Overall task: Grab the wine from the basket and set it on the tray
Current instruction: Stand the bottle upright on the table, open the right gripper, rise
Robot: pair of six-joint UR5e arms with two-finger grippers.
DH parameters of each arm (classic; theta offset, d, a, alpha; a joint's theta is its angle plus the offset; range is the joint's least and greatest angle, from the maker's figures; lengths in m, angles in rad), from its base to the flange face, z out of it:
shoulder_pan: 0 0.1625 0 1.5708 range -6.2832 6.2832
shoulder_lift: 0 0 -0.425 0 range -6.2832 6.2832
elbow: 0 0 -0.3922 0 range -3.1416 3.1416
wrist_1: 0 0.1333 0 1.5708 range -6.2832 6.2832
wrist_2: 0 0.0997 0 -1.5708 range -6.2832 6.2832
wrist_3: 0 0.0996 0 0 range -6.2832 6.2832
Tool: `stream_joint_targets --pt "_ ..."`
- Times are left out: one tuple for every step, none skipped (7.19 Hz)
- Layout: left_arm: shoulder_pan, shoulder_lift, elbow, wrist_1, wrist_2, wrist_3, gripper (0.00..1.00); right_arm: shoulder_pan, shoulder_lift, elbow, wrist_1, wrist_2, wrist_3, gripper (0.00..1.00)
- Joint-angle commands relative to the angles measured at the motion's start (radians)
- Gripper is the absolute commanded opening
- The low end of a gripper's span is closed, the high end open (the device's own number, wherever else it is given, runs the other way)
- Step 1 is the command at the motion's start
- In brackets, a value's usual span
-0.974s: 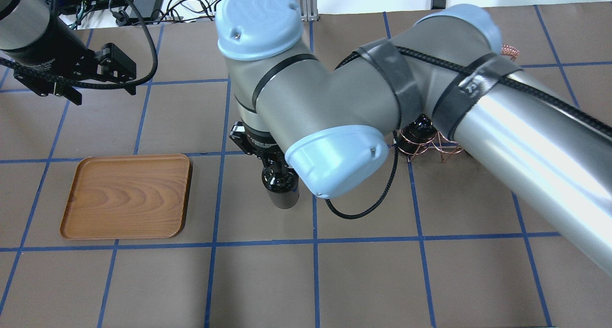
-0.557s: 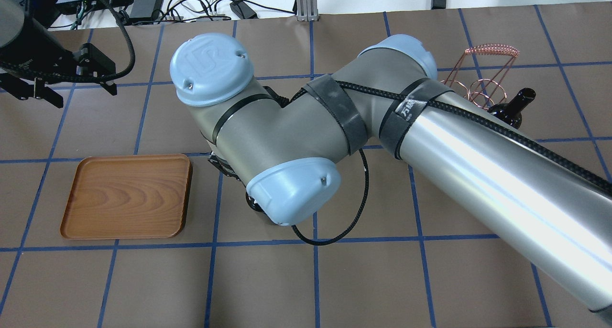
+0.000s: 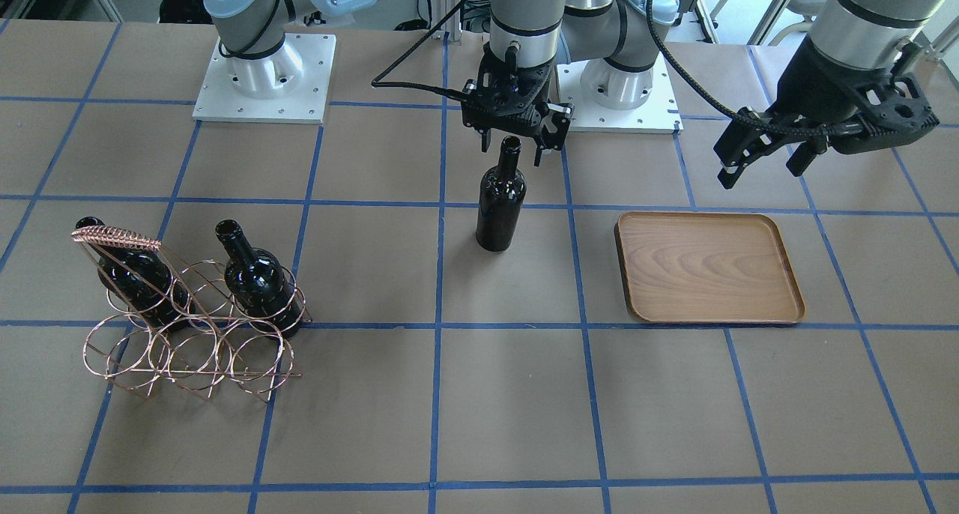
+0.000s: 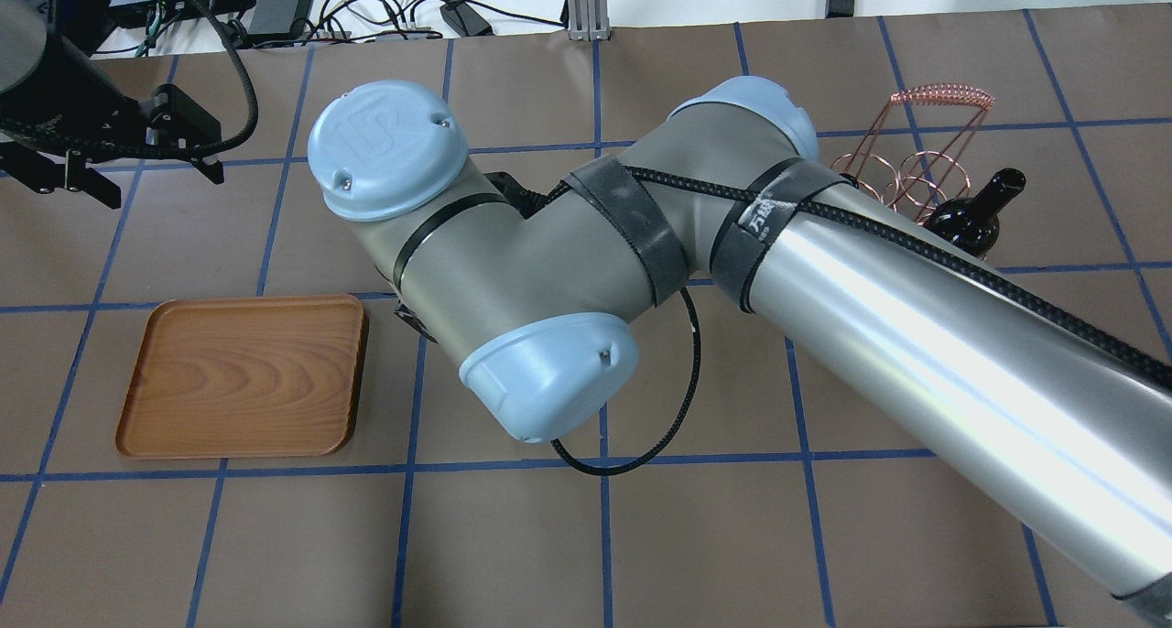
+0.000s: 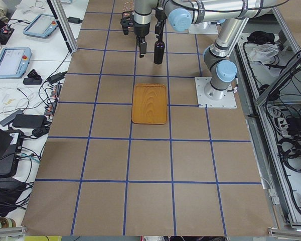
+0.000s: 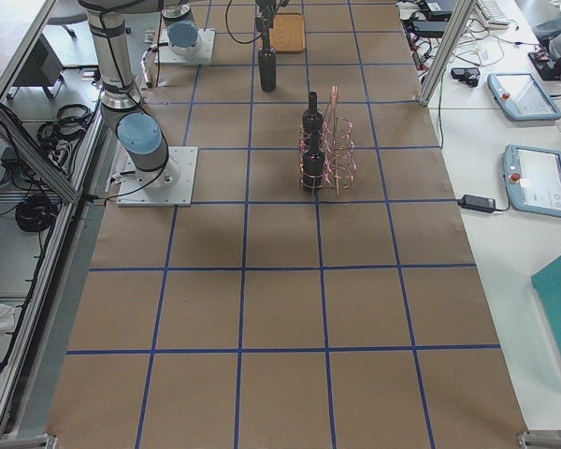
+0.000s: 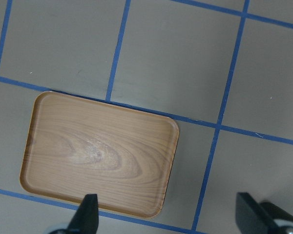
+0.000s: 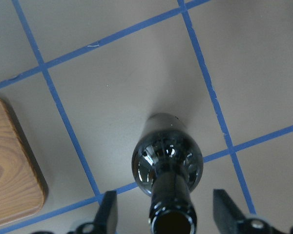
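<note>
One wine bottle (image 3: 500, 199) stands upright on the table, right of the tray (image 3: 708, 267) as the robot faces, about one grid square away. My right gripper (image 3: 512, 150) is open, its fingers on either side of the bottle's mouth without touching; the right wrist view shows the neck (image 8: 171, 214) between wide-apart fingers (image 8: 107, 212). In the overhead view the right arm hides this bottle. My left gripper (image 3: 758, 173) is open and empty above the table beyond the tray, and the left wrist view shows the bare tray (image 7: 100, 153). The basket (image 3: 187, 327) holds two more bottles (image 3: 258, 282).
The copper wire basket (image 4: 916, 152) with a bottle (image 4: 975, 211) stands on the robot's right side of the table. The right arm's elbow and forearm (image 4: 824, 298) stretch over the table's middle. The arms' base plates (image 3: 262, 79) lie at the table's near edge.
The right arm has swung towards the tray with the bottle beneath it, uncovering the basket in the overhead view. The left gripper has drawn back to the left.
</note>
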Motion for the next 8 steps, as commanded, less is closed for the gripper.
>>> stream_joint_targets --pt "-0.002 0.019 -0.001 -0.030 0.015 0.003 1.00 -0.136 -0.050 -0.054 0.028 -0.001 -0.218 1.00" --pt "-0.006 0.021 0.001 -0.026 0.012 -0.008 1.00 -0.228 -0.099 -0.051 0.109 -0.002 -0.378 1.00" --pt "-0.006 -0.004 -0.002 -0.027 -0.003 0.007 1.00 -0.316 -0.145 -0.051 0.212 -0.008 -0.570 1.00" --pt "-0.034 -0.006 -0.003 -0.036 -0.035 0.003 1.00 -0.394 -0.205 -0.050 0.263 -0.015 -0.783 1.00" --pt "-0.102 0.005 -0.004 -0.068 -0.057 -0.019 1.00 -0.486 -0.229 -0.046 0.271 -0.015 -0.903 1.00" --pt "-0.199 0.008 -0.004 -0.067 -0.060 -0.083 1.00 -0.557 -0.234 -0.042 0.274 -0.004 -0.933 1.00" --pt "-0.291 -0.008 -0.004 -0.059 -0.066 -0.092 1.00 -0.591 -0.234 -0.042 0.269 -0.013 -0.988 1.00" --pt "-0.363 -0.012 -0.007 -0.076 -0.063 -0.093 1.00 -0.590 -0.236 -0.042 0.263 -0.013 -0.990 1.00"
